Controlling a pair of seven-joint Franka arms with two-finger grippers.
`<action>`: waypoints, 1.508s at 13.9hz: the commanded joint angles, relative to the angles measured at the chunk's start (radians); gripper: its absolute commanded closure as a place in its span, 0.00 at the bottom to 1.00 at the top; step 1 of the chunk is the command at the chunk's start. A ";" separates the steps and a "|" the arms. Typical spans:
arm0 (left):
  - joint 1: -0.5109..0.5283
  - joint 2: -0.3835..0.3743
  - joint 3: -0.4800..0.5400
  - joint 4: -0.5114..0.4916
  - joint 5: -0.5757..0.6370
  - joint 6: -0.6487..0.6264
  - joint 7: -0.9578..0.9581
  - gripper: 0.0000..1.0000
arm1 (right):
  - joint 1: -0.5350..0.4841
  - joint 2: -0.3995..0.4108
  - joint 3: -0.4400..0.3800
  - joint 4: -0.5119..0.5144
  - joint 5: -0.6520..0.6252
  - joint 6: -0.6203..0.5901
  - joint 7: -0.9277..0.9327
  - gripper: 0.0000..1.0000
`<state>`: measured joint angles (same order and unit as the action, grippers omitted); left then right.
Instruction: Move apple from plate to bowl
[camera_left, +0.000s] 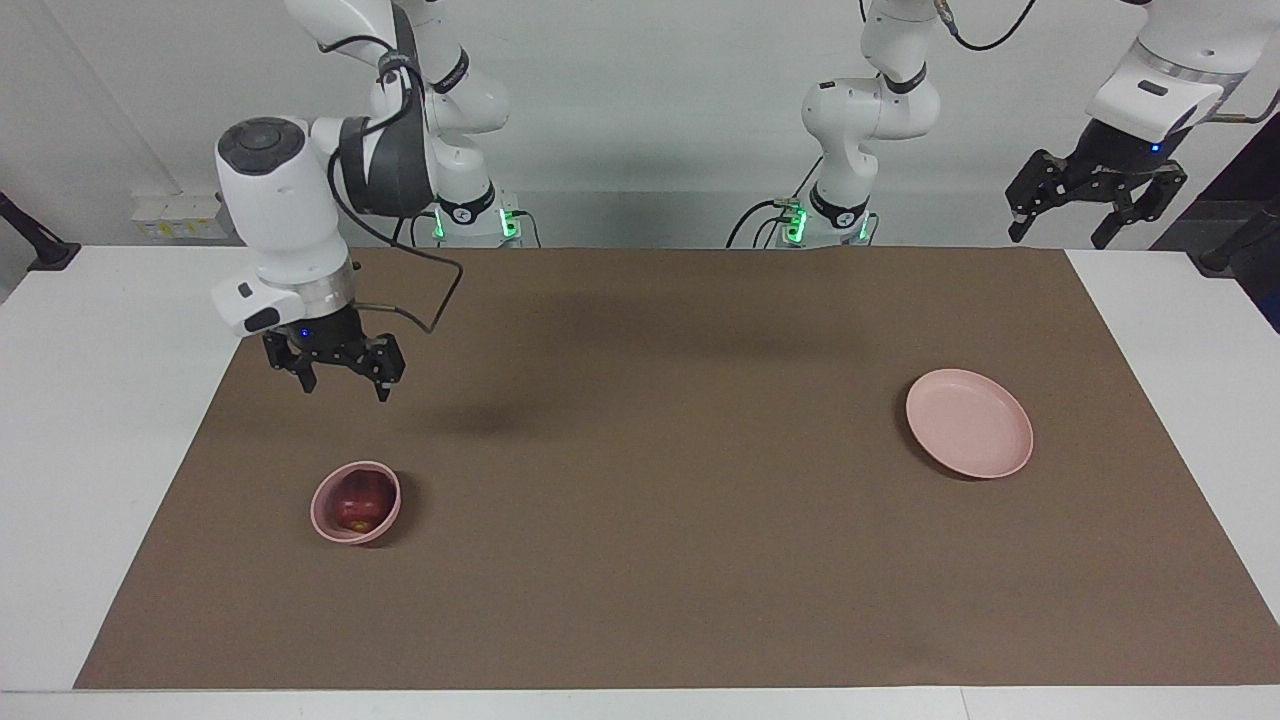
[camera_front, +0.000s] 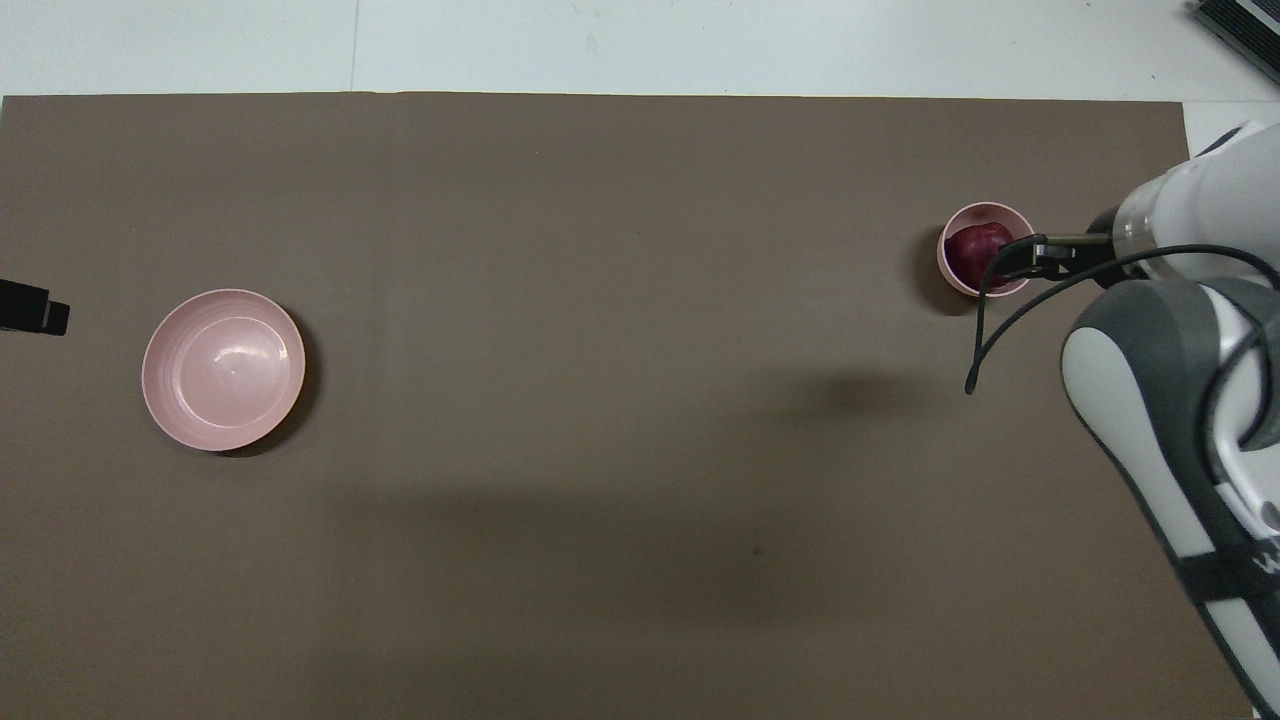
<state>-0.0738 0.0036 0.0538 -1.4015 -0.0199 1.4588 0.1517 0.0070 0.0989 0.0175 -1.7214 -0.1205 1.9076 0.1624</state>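
While the apple (camera_left: 357, 505) lies inside the bowl (camera_left: 322, 513), it shows a dark red skin with a small yellowish patch low on the side turned to the facing camera. It is round and fills most of the bowl's inside, so only a thin ring of the pale pink wall shows around it. The bowl is small, deep and matte, and it stands toward the right arm's end of the surface (camera_left: 640, 560).

The plate (camera_left: 968, 423) is flat, round and pale pink with a low rim, and it is wider than the bowl. It lies well apart from the bowl, toward the left arm's end, and nothing lies on it.

The right claw (camera_left: 342, 377) hangs in the air over the mat (camera_left: 640, 330), above a spot a little nearer to the robots than the bowl. Its fingers are spread apart and hold nothing. The left claw (camera_left: 1095, 218) waits raised over the mat at the left arm's end, with fingers also spread and empty.

The surface is white and a large brown mat covers most of it. Soft shadows lie on the mat. A pale wall stands at the robots' end, with green lights at the arm bases (camera_left: 478, 222).
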 joint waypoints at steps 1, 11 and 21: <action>0.011 -0.004 -0.006 0.007 -0.005 -0.003 0.009 0.00 | -0.009 -0.057 0.002 0.048 0.025 -0.175 -0.041 0.00; 0.008 0.003 -0.008 0.016 0.012 -0.014 0.006 0.00 | -0.027 -0.117 -0.008 0.197 0.105 -0.481 -0.049 0.00; 0.008 -0.005 -0.008 0.007 0.008 -0.012 0.006 0.00 | -0.027 -0.117 -0.008 0.192 0.108 -0.458 -0.049 0.00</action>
<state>-0.0737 0.0026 0.0506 -1.4015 -0.0194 1.4576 0.1517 -0.0061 -0.0274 0.0052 -1.5447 -0.0415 1.4415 0.1357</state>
